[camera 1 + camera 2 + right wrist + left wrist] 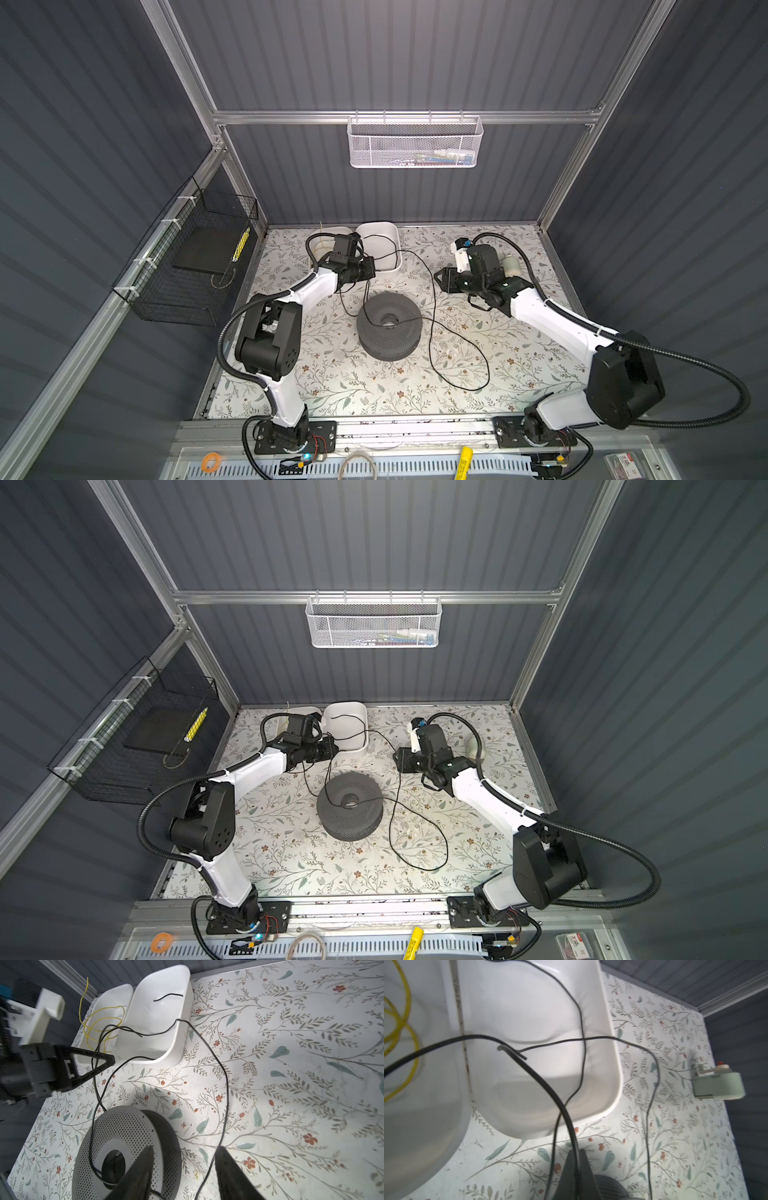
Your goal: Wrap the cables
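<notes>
The left gripper (111,1059), at eleven o'clock from a grey perforated spool (399,301) mid-table, is clamped on the thin black cable (227,1084). The cable trails from a white bin (397,249) at twelve o'clock, crosses the spool and loops toward four o'clock. The right gripper (182,1149), at two o'clock, has its fingers parted, gripping nothing.

White bin (158,1012), yellow wire coil (110,1007), white mesh basket (413,145), floral tabletop (374,390)

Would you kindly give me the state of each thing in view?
Left gripper: shut on the cord.
Right gripper: open, empty.
Cord: loose, not wound, trailing from bin over spool onto table.
Spool: lying flat, cord across its top.
Yellow wire: coiled in second bin.
</notes>
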Robot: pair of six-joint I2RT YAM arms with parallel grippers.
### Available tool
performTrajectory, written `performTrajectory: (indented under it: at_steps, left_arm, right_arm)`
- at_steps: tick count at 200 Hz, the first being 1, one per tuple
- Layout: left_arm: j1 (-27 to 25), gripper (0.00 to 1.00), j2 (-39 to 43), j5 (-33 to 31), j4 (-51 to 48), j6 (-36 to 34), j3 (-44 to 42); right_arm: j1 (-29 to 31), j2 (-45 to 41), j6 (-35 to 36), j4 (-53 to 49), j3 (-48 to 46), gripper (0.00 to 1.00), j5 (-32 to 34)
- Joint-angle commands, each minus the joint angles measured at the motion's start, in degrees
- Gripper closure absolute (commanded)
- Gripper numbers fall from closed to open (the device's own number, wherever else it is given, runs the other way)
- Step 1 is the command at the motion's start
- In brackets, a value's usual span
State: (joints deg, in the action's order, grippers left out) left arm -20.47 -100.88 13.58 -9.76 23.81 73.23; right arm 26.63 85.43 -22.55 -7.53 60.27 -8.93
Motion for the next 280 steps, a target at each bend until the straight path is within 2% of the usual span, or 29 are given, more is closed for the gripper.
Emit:
performTrajectory:
  at_steps: [1, 73, 102, 119, 148, 159, 175, 184, 201, 224, 251, 280]
  left_arm:
    - [-1.27, 1.0, 9.16, 4.27, -1.83, -4.03, 5.77]
    - [-4.75, 1.0, 32.86, 7.68, -10.87, -6.9, 6.39]
    - [-4.74, 1.0, 42.06, 7.16, -14.92, -6.39, 5.52]
    - [-4.71, 1.0, 45.14, 6.36, -17.01, -5.17, 4.99]
    - [-4.75, 1.0, 47.04, 9.47, -18.99, -3.65, 1.29]
    - [-4.75, 1.0, 48.62, 6.19, -20.66, -3.46, 0.04]
    - [-4.76, 1.0, 52.54, -7.56, -25.72, -3.51, -0.33]
    - [-4.76, 1.0, 54.98, -11.91, -26.53, -4.04, -1.28]
    - [-4.75, 1.0, 57.11, -12.62, -26.2, -4.43, -2.54]
    - [-4.76, 1.0, 54.69, -7.67, -27.46, -5.56, -1.38]
    - [-4.76, 1.0, 53.84, -14.52, -29.03, -6.0, -1.71]
    - [-4.76, 1.0, 52.76, -16.25, -24.97, -6.38, -3.97]
  right_arm:
    - [-0.18, 2.52, -1.51, 3.49, 2.92, 0.5, -3.04]
    - [-0.71, 10.51, -2.01, 3.9, 13.07, 0.42, -4.85]
    - [-0.47, 12.15, -2.98, 5.08, 14.49, 0.41, -8.75]
    - [0.8, 12.31, -3.83, 6.34, 13.61, 0.41, -9.77]
    - [2.97, 12.45, -4.79, 7.8, 11.86, 0.42, -9.7]
    - [3.03, 12.79, -5.37, 7.95, 11.35, 0.43, -12.31]
    - [3.46, 12.74, -5.27, 7.97, 10.52, 0.43, -12.89]
    - [3.68, 12.74, -4.91, 7.68, 10.47, 0.43, -13.18]
    - [4.69, 14.11, -3.83, 6.42, 12.38, 0.43, -14.27]
    - [7.09, 16.86, -4.71, 5.58, 15.24, 0.45, -14.84]
    - [10.31, 13.78, -5.51, 9.01, 10.59, 0.49, -11.92]
    - [17.93, 13.24, -1.06, 7.55, 9.6, 0.52, -10.94]
